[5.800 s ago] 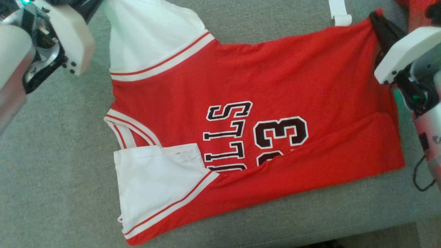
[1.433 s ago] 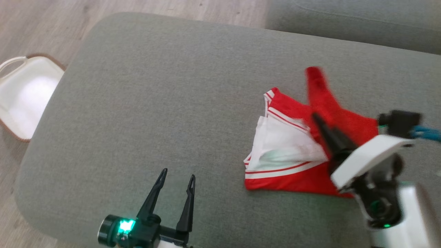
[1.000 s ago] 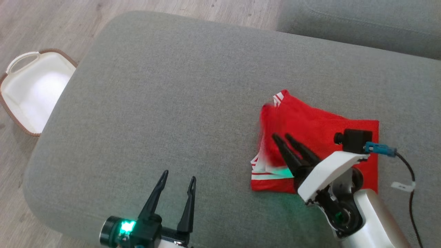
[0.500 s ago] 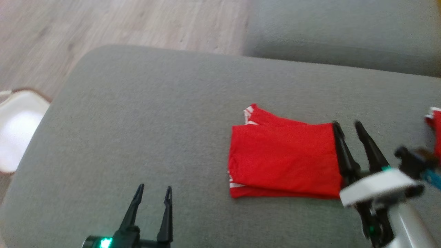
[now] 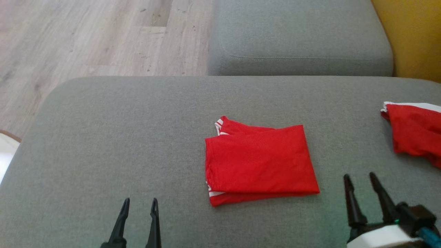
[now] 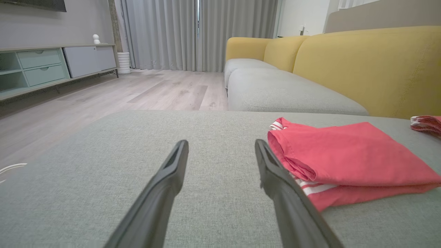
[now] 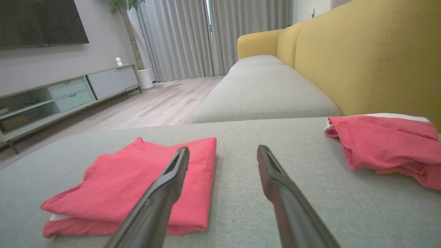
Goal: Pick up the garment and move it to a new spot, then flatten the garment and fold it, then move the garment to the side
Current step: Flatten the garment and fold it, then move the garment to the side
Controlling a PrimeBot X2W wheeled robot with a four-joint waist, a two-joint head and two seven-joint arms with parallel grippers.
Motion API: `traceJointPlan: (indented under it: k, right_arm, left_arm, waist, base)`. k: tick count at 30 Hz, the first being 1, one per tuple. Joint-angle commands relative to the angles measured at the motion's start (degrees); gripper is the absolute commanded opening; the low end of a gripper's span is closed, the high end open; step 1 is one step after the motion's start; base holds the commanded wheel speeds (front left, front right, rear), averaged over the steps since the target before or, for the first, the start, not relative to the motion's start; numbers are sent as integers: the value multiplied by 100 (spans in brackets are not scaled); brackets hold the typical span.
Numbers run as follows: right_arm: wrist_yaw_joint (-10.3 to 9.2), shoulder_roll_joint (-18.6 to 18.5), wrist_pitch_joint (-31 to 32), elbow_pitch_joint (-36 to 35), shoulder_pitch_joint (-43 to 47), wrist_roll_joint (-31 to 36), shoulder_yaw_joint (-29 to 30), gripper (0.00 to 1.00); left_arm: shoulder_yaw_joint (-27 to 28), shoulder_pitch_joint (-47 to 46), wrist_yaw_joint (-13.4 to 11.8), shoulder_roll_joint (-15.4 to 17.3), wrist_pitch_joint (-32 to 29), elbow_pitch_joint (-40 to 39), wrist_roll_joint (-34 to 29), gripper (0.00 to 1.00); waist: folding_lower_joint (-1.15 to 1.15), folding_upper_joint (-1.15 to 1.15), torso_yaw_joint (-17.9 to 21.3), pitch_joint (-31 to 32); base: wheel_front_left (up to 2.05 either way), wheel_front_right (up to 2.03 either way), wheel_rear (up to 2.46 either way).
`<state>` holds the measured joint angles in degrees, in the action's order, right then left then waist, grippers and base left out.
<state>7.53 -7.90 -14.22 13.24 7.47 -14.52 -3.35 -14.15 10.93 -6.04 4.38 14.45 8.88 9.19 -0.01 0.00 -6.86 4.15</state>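
The red garment [image 5: 258,163] lies folded into a flat rectangle near the middle of the grey cushion [image 5: 120,137], white trim peeking out at its left corners. It also shows as the garment [image 6: 344,155] and the garment [image 7: 137,179] in the wrist views. My left gripper [image 5: 139,203] stands open at the lower left, well apart from it, with nothing between its fingers. My right gripper [image 5: 358,179] is open at the lower right, just off the garment's right edge and holding nothing.
A second red and white garment [image 5: 413,132] lies crumpled at the cushion's right edge. Behind are another grey seat cushion [image 5: 296,38] and a yellow sofa back [image 5: 413,34]. Wood floor [image 5: 86,38] lies to the left, with a white basket rim [image 5: 5,151] at the far left.
The right gripper has let go of the folded garment and drawn back toward the lower right. The camera has shifted, bringing the second garment into view.
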Motion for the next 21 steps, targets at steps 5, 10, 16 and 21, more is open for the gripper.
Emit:
traceJointPlan:
  k: [5,10,16,21]
  right_arm:
    - [-4,87,-76,-348,-25,331,-59,100]
    - [-4,154,-77,-378,-22,475,-23,100]
    - [-4,208,-77,-399,-19,619,-1,100]
    - [-4,228,-77,-393,-17,687,3,100]
  left_arm:
    - [301,-165,10,-102,55,-191,17,100]
    - [332,-141,51,-117,55,-188,-11,100]
    - [388,-121,70,-127,55,-176,-55,100]
    - [408,-123,75,-133,55,-152,-88,100]
  waist:
    - [1,0,86,-47]
    - [1,0,134,-38]
    - [1,0,165,-14]
    - [1,0,169,-7]
  base:
    - [0,0,0]
    - [0,0,0]
    - [0,0,0]
    - [0,0,0]
